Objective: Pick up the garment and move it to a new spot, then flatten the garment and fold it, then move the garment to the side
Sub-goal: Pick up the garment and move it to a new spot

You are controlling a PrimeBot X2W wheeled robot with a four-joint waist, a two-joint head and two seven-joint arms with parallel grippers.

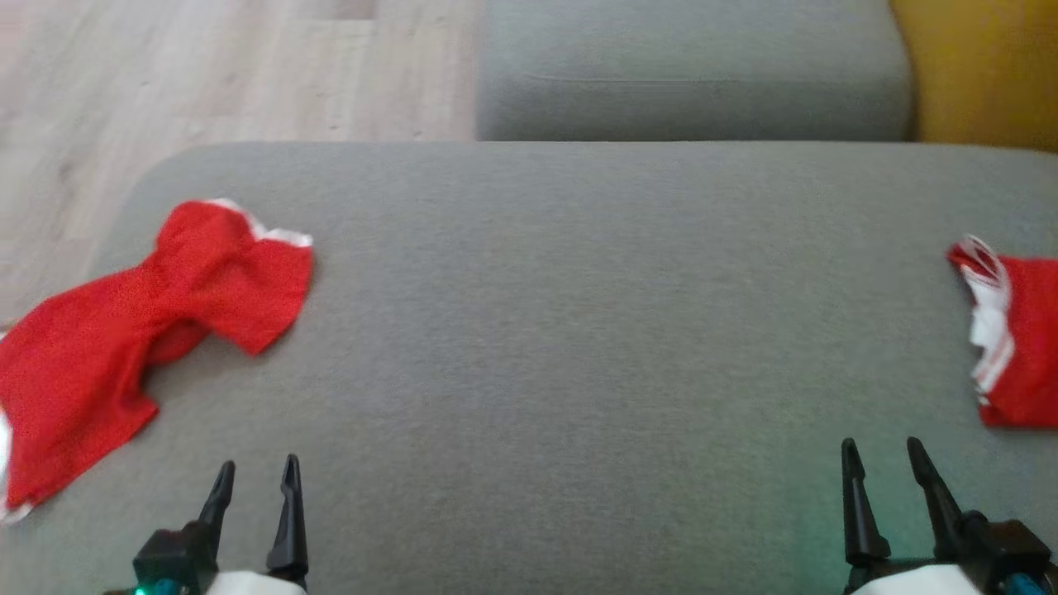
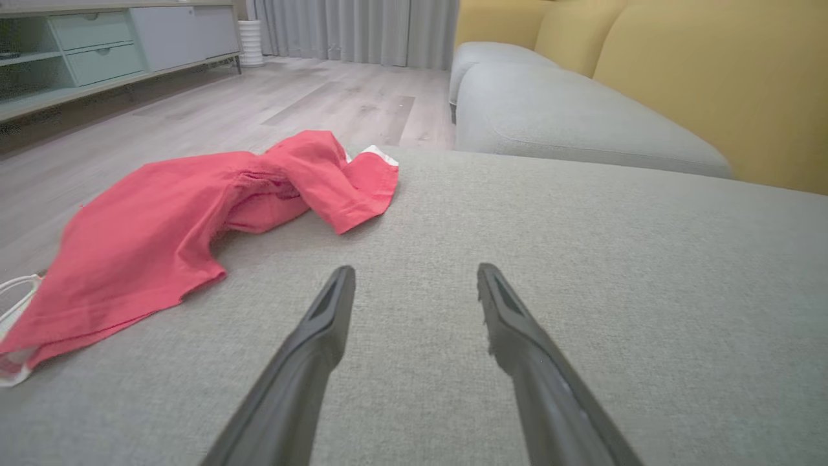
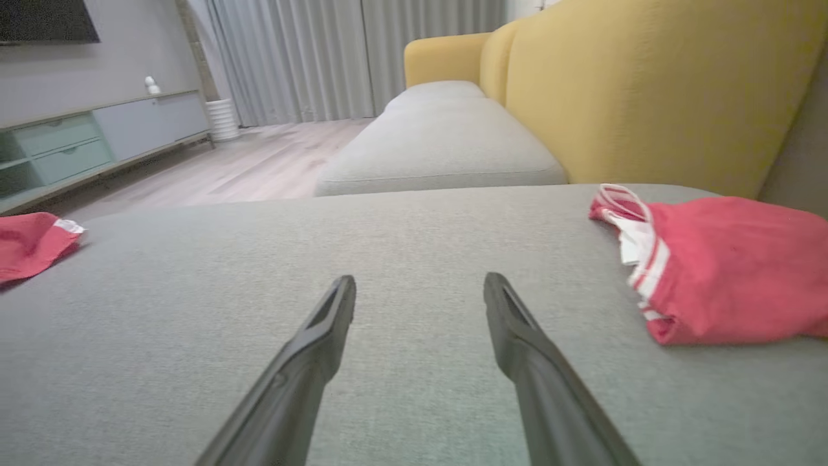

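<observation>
A crumpled red garment (image 1: pixel 140 330) with white trim lies at the left edge of the grey cushion (image 1: pixel 579 330); in the left wrist view this garment (image 2: pixel 162 233) sprawls ahead and to the left of my fingers. A second red garment (image 1: pixel 1012 339), folded, with white stripes, rests at the cushion's right edge, and the right wrist view has it (image 3: pixel 731 265) to the right. My left gripper (image 1: pixel 256 471) stands open at the lower left, empty, apart from the crumpled garment. At the lower right my right gripper (image 1: pixel 883 453) is open and empty too.
Beyond the cushion lies another grey seat (image 1: pixel 694 74) with a yellow sofa back (image 1: pixel 984 66) at the far right. Wooden floor (image 1: pixel 207 74) runs past the cushion's left and far-left edges. A low cabinet (image 2: pixel 97 52) stands across the room.
</observation>
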